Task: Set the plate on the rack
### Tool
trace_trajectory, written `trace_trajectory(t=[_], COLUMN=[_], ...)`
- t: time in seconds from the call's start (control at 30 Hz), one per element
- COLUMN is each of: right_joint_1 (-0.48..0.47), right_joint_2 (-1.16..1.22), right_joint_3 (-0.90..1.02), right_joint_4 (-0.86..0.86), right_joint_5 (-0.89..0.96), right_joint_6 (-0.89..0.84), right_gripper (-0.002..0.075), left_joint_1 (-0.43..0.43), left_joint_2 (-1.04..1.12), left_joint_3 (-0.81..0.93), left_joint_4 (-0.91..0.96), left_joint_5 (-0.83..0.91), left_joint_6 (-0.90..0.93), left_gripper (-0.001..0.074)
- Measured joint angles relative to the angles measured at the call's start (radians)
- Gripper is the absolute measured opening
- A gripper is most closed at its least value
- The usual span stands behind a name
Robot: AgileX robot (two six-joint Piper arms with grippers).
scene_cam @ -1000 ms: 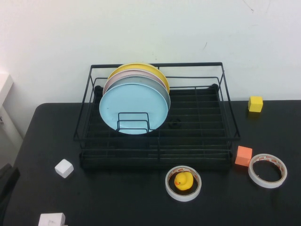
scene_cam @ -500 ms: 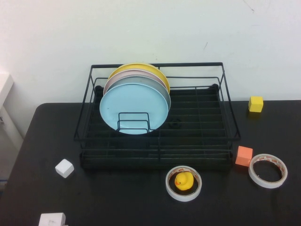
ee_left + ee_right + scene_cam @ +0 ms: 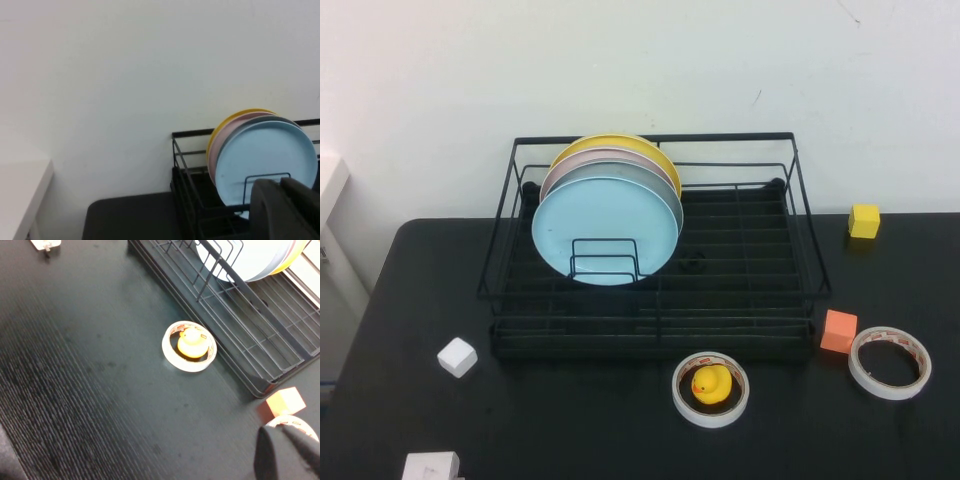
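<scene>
The light blue plate [image 3: 605, 230] stands upright at the front of a row of plates in the left part of the black wire rack [image 3: 650, 325], with grey-white, pink and yellow plates behind it. Neither gripper shows in the high view. In the left wrist view the left gripper [image 3: 279, 182] is shut and empty, well back from the plate [image 3: 265, 155] and rack [image 3: 190, 134]. In the right wrist view the right gripper [image 3: 282, 430] is shut and empty above the table, near the rack's [image 3: 240, 340] corner. The plate's lower edge [image 3: 250, 260] shows there.
A yellow duck [image 3: 711, 384] sits inside a tape roll in front of the rack. A second tape roll [image 3: 889, 362] and an orange cube [image 3: 838, 331] lie at the right, a yellow cube [image 3: 864, 221] farther back. White blocks [image 3: 457, 357] lie at the left front.
A dark part of the left arm at the high view's lower left edge has withdrawn out of view. The plates and rack have not moved.
</scene>
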Motion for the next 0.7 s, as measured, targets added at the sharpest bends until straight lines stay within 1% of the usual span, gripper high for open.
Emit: trace_trajectory(t=[0.03,0.07,0.1,0.17,0.23,0.27,0.3,0.33,0.4,0.6,0.7], right_joint_1=[0.000,0.000,0.000,0.000,0.000,0.000,0.000,0.000,0.000,0.000,0.000], right_joint_2=[0.000,0.000,0.000,0.000,0.000,0.000,0.000,0.000,0.000,0.000,0.000], right_joint_3=[0.000,0.000,0.000,0.000,0.000,0.000,0.000,0.000,0.000,0.000,0.000], right_joint_4=[0.000,0.000,0.000,0.000,0.000,0.000,0.000,0.000,0.000,0.000,0.008], right_joint_5=[0.000,0.000,0.000,0.000,0.000,0.000,0.000,0.000,0.000,0.000,0.000], right_joint_6=[0.000,0.000,0.000,0.000,0.000,0.000,0.000,0.000,0.000,0.000,0.000], right_gripper=[0.0001,0.0001,0.0001,0.0001,0.0001,0.0001,0.0001,0.0001,0.0001,0.0001,0.0001], left_joint_1=[0.000,0.000,0.000,0.000,0.000,0.000,0.000,0.000,0.015,0.096,0.102], left_joint_2=[0.000,0.000,0.000,0.000,0.000,0.000,0.000,-0.002,-0.002,-0.002,-0.002], left_joint_3=[0.000,0.000,0.000,0.000,0.001,0.002,0.006,0.009,0.009,0.009,0.009], left_joint_4=[0.097,0.240,0.383,0.796,1.127,1.256,1.340,1.391,1.441,1.481,1.499], left_joint_5=[-0.005,-0.005,-0.005,0.004,0.023,0.040,0.055,0.081,0.127,0.210,0.281], left_joint_6=[-0.086,-0.214,-0.382,-0.783,-1.118,-1.262,-1.349,-1.424,-1.505,-1.630,-1.682], left_gripper=[-0.0001,-0.0001,-0.0001,-0.0001,-0.0001,-0.0001,-0.0001,-0.0001,-0.0001,-0.0001,-0.0001])
